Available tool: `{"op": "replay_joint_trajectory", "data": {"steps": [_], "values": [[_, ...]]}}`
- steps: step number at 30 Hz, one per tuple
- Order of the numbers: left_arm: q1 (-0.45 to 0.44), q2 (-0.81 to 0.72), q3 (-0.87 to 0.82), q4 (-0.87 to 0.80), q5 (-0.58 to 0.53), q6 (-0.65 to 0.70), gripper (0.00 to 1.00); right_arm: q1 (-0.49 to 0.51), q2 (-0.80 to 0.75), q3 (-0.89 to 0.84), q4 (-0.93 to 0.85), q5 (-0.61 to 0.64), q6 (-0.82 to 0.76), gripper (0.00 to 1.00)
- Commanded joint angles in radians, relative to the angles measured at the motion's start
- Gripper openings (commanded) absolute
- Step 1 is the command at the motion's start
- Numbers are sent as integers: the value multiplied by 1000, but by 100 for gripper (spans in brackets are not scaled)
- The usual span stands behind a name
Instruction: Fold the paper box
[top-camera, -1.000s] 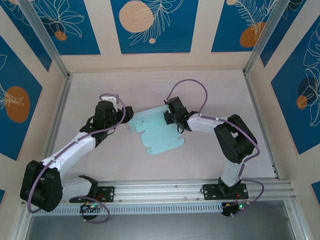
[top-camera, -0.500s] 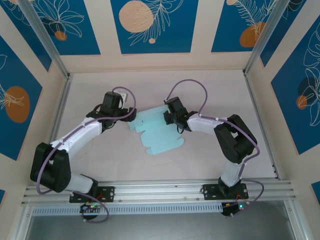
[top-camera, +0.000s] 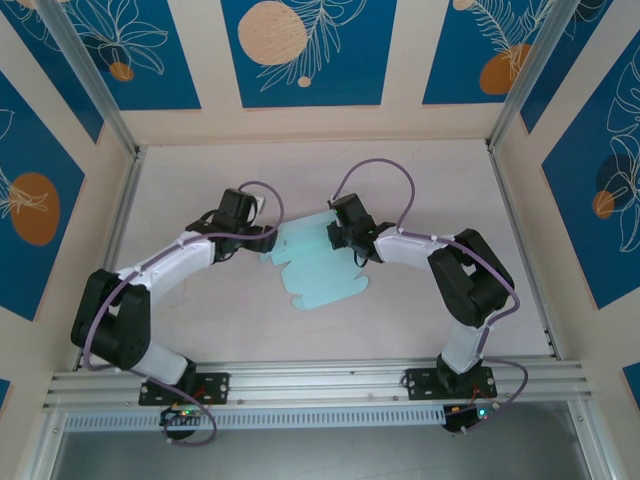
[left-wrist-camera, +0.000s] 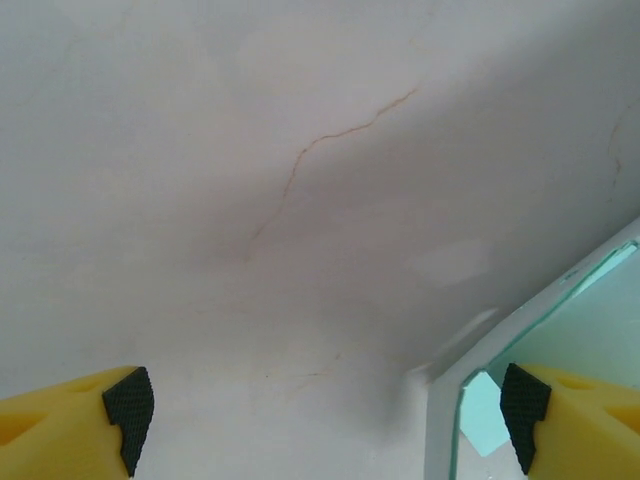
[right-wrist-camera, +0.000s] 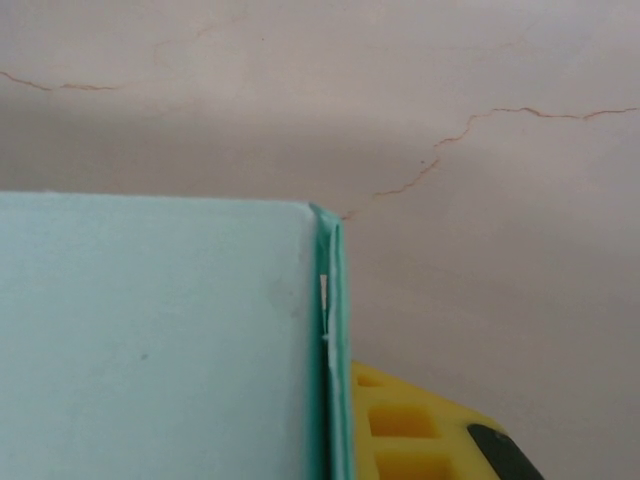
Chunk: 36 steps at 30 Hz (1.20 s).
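Note:
The paper box (top-camera: 322, 266) is a pale light-blue die-cut sheet lying partly folded at the table's middle. My right gripper (top-camera: 346, 236) is shut on its far right part. In the right wrist view a folded double edge of the paper box (right-wrist-camera: 150, 340) stands pinched beside a yellow finger (right-wrist-camera: 420, 430), and the other finger is hidden behind the sheet. My left gripper (top-camera: 263, 238) is at the sheet's left edge, jaws wide open. In the left wrist view its pads (left-wrist-camera: 128, 415) have bare table between them, and the paper box's raised edge (left-wrist-camera: 560, 330) sits by the right pad.
The beige table (top-camera: 200, 330) has thin cracks and is walled at the back and sides by blue patterned panels (top-camera: 308, 50). An aluminium rail (top-camera: 320, 380) runs along the near edge by the arm bases.
The left arm has lowered and turned its gripper at the sheet's left edge, and its jaws have opened wider. The right arm and the sheet have stayed put.

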Motion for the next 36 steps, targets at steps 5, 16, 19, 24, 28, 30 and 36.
{"op": "replay_joint_trajectory", "data": {"steps": [5,16,19,24,28,30,36], "values": [[-58,49,65,79,-14,35,92,15,3,6,18,-10,32,12],[-101,130,97,106,-125,86,93,25,10,16,-6,-9,68,12],[-97,125,83,110,-183,76,91,25,14,22,-17,1,82,12],[-85,97,34,137,-161,63,90,24,18,24,-19,6,94,12],[-65,91,9,133,-158,60,92,25,18,28,-19,6,92,12],[-52,88,-1,136,-148,55,92,25,20,29,-18,6,90,12],[-31,83,-12,147,-120,55,94,25,24,30,-17,1,91,12]]}}
